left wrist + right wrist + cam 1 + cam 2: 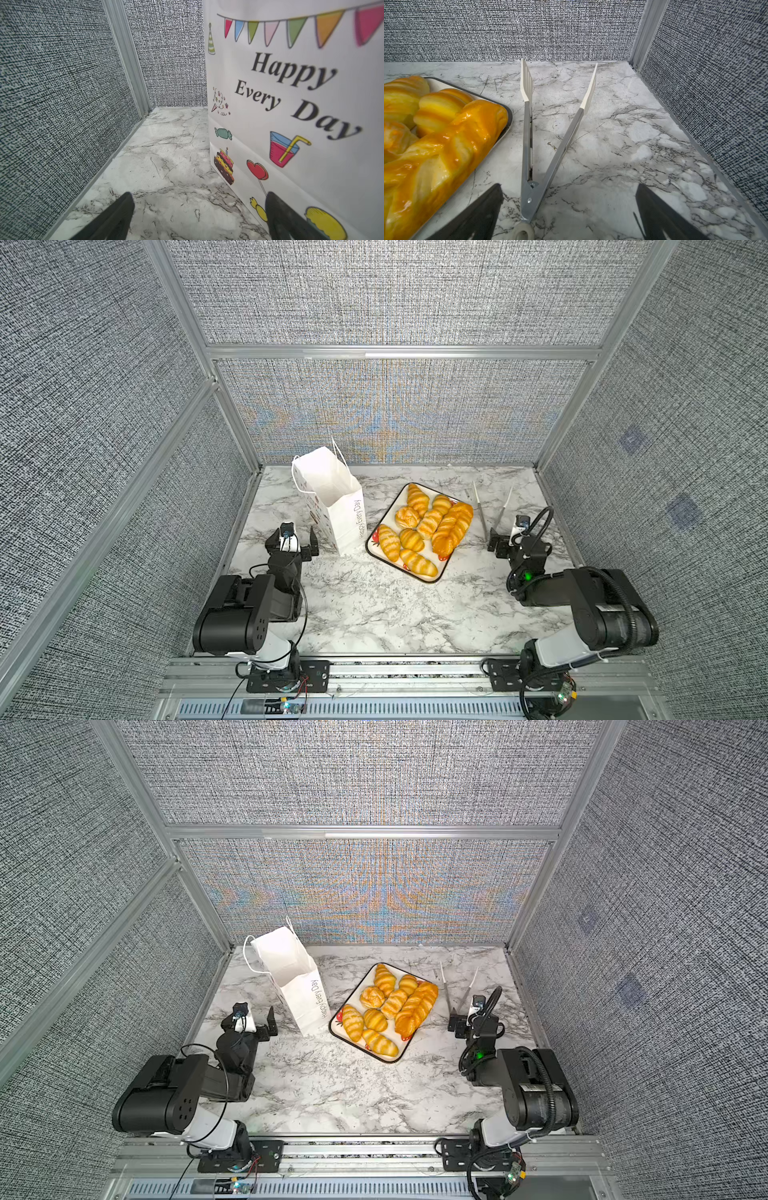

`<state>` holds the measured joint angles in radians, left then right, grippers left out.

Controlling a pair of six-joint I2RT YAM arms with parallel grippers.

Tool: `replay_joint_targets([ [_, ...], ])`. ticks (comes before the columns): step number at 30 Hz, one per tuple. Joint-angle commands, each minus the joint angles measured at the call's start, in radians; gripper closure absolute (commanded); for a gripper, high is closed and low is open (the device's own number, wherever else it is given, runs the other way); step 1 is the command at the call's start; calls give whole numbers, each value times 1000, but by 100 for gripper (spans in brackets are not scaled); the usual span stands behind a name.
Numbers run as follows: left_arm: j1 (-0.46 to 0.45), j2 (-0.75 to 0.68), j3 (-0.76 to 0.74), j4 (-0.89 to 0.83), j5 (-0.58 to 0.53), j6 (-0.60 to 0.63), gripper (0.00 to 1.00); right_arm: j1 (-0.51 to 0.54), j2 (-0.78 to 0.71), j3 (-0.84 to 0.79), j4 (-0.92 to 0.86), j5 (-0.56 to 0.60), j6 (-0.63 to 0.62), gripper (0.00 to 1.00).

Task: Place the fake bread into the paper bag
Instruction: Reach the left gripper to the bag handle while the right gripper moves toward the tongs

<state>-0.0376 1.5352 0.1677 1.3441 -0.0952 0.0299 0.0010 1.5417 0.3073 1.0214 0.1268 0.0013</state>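
Note:
Several glossy golden-orange pieces of fake bread (pixel 453 526) (pixel 417 1004) (pixel 446 149) lie piled on a cream tray at mid-table. The white paper bag (pixel 345 514) (pixel 303 998) stands upright and open-topped left of the tray; its "Happy Every Day" side (pixel 291 104) faces my left wrist camera. My left gripper (pixel 292 536) (pixel 249 1016) (pixel 199 195) sits low beside the bag, open and empty, one finger close against the bag's side. My right gripper (pixel 505 533) (pixel 465 1017) (pixel 569 186) is open right of the tray, low over the table, holding nothing.
The black-rimmed tray (pixel 428 580) (pixel 390 1060) (pixel 508 116) sits at an angle. Metal tongs with white tips (pixel 480 506) (pixel 445 986) (pixel 526 135) lie spread in a V, hinge end between my right fingers. Grey fabric walls enclose three sides of the marble table.

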Motion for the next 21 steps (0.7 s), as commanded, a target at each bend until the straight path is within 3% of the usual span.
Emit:
replay_joint_targets([
  [1,-2,0,-2,19,8,7,1,2,3,0,36,7,-3,1],
  [21,0,2,3,7,14,4,1,-20,4,19,-2,-34,17,1],
])
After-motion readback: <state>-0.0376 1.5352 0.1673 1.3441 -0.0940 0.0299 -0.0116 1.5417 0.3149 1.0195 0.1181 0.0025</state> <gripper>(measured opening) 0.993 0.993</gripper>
